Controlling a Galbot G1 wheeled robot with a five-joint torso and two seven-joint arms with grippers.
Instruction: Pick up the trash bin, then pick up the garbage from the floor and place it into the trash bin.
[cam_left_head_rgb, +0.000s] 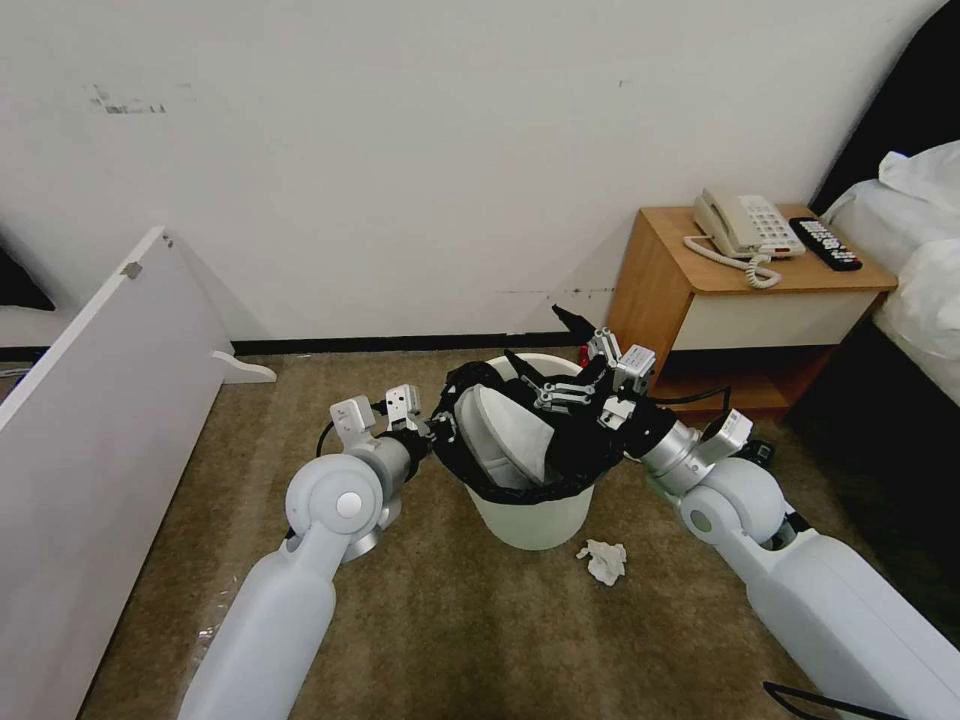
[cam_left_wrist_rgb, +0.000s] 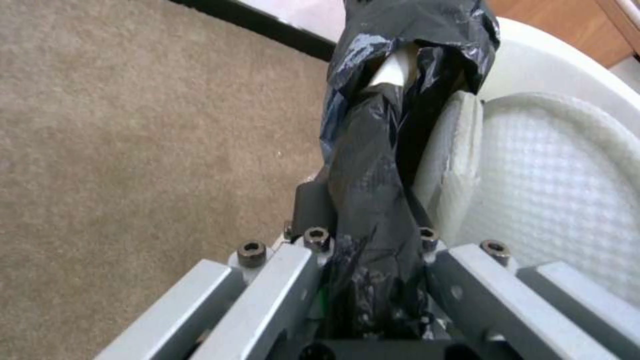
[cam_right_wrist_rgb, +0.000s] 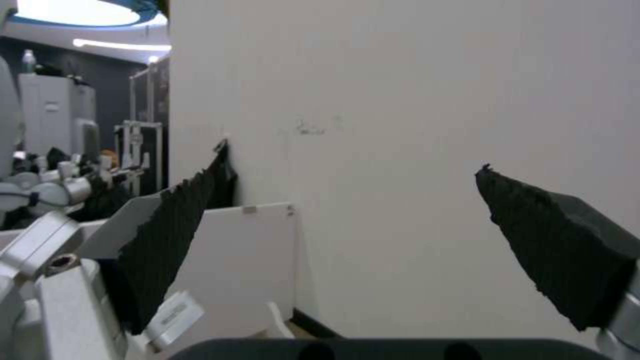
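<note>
Head view: left tool (cam_left_head_rgb: 437, 425) pinching trash bin (cam_left_head_rgb: 530, 515) rim; right tool (cam_left_head_rgb: 540, 352) spread above bin, arm bent inward.

Head camera looks down from above; left wrist hugs the trash bin (cam_left_head_rgb: 530, 510) rim — right faces the wall (cam_right_wrist_rgb: 413, 125).

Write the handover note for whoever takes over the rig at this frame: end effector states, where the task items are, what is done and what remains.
Left end effector: shut on the bag-lined rim of the trash bin, at the bin's left side; in the left wrist view the black liner is clamped between its fingers.
Right end effector: open, empty, above the bin's right rim.
Trash bin: on the carpet in front of the robot, near the nightstand. A white slipper is in it.
Done: bin gripped, slipper in.
Left: a white tissue lies on the carpet just right of the bin; something red shows behind it.
</note>
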